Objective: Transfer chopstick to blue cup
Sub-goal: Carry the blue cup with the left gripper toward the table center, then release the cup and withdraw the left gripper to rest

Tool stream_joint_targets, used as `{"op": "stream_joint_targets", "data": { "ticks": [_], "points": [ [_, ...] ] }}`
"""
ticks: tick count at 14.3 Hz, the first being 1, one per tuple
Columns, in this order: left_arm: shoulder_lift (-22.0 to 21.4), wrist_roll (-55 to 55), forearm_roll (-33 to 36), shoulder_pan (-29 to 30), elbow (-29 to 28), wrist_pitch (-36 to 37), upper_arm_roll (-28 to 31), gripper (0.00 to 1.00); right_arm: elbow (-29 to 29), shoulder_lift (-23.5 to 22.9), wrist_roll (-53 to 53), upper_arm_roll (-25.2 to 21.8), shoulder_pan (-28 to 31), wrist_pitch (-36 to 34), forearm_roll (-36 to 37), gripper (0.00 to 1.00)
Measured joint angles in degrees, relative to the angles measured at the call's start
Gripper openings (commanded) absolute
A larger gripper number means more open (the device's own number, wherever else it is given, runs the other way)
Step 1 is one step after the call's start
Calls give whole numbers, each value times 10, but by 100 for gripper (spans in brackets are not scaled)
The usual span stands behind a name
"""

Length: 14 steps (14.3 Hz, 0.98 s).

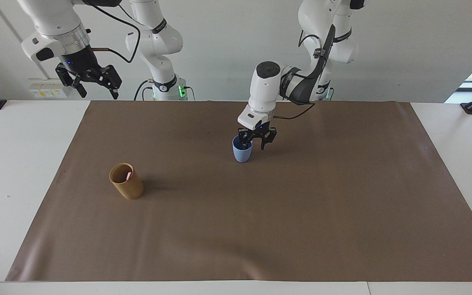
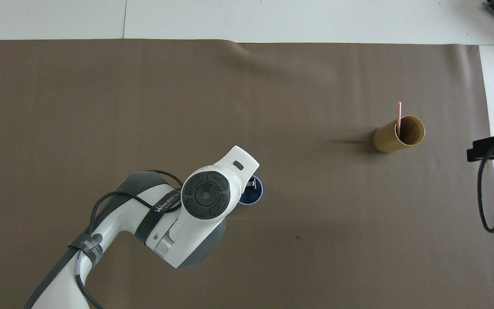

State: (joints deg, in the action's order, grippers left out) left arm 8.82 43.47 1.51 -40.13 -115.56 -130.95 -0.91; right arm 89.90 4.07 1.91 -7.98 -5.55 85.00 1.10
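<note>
The right gripper (image 1: 90,84) waits raised at its table end, jaws spread. A pink chopstick (image 2: 399,116) stands in the brown cup (image 1: 126,181); only overhead shows its length. Mid-mat, the left gripper (image 1: 255,141) straddles the upright blue cup's (image 1: 242,152) rim, jaws parted.

My tabletop (image 1: 14,172) carries a brown mat (image 1: 260,229). On the mat stand the blue cup (image 1: 242,152) near centre and, at its eight o'clock in the facing view, a brown cup (image 1: 126,181).
</note>
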Motion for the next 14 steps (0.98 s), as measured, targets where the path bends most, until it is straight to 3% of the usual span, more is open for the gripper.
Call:
{"op": "stream_joint_targets", "data": {
  "ticks": [7, 11, 14],
  "points": [
    [-135, -131, 0, 95, 4, 205, 9, 100, 0, 0, 0, 0, 0, 0, 0, 100],
    [-163, -224, 0, 176, 6, 244, 12, 100, 0, 0, 0, 0, 0, 0, 0, 100],
    [-165, -306, 0, 235, 47, 271, 13, 100, 0, 0, 0, 0, 0, 0, 0, 100]
  ]
}}
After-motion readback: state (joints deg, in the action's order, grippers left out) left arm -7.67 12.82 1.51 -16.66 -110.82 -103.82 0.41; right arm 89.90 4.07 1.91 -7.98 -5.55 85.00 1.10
